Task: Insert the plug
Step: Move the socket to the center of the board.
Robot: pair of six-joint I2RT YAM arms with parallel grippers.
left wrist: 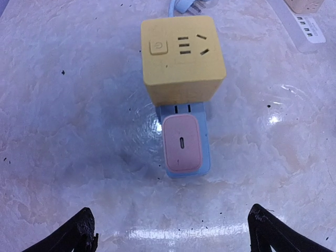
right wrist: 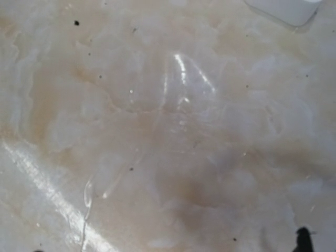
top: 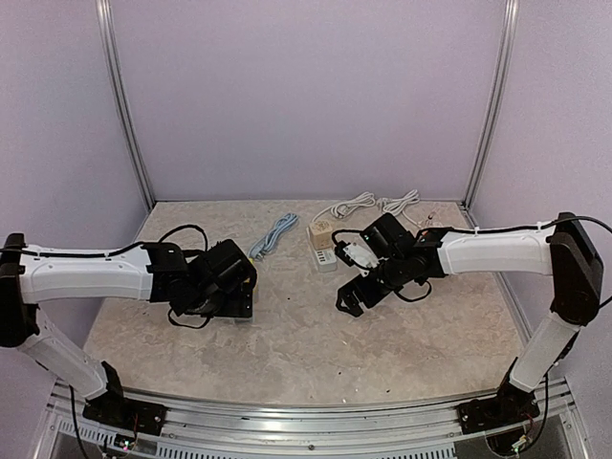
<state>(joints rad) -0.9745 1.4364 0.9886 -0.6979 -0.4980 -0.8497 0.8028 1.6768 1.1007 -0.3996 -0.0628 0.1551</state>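
Observation:
In the left wrist view a yellow cube socket (left wrist: pixel 182 58) sits on the marble table with its outlets facing up. A pink plug sits on a blue power strip at the cube's near side. I cannot tell how deep it sits in the strip. My left gripper (left wrist: pixel 173 237) hovers just short of the plug, open, with nothing between its fingertips (left wrist: pixel 79 233). In the top view the left gripper (top: pixel 228 287) hides the cube and the plug. My right gripper (top: pixel 356 295) hangs open over bare table at centre right, holding nothing.
A grey-blue cable (top: pixel 274 234) runs from the cube toward the back. A white power strip (top: pixel 322 251) with a coiled white cord (top: pixel 368 204) lies at the back, just behind the right gripper. Its end (left wrist: pixel 307 26) shows in the left wrist view.

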